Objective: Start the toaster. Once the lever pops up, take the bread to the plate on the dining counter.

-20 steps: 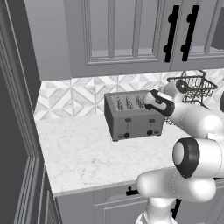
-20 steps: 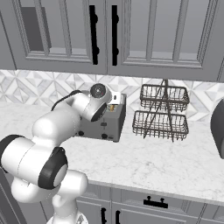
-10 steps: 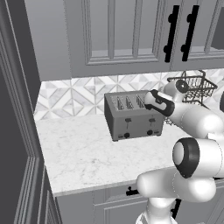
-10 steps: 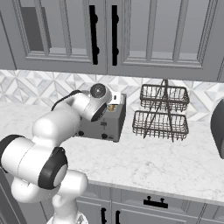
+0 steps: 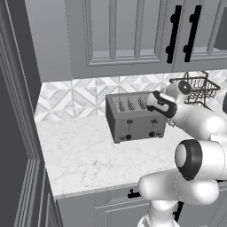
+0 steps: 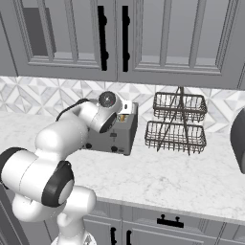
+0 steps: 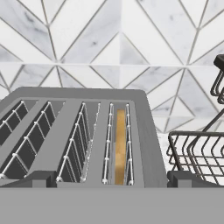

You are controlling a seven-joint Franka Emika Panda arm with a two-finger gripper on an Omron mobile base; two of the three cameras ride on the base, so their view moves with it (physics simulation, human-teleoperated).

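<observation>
toaster [image 5: 134, 119] | nothing shifting since a second ago; bread [image 7: 120, 144] sitting in its slot | fingers [image 7: 183, 178] spread, hovering above; lever unpressed

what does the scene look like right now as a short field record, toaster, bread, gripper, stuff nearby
toaster: boxy grey metal four-slot toaster on the marble worktop, against the patterned tile backsplash
bread: tan-brown bread slice sunk in the slot nearest the basket rack
gripper: open gripper above the toaster's front edge, holding nothing
nearby: dark two-tier wire basket rack just beside the toaster
</observation>
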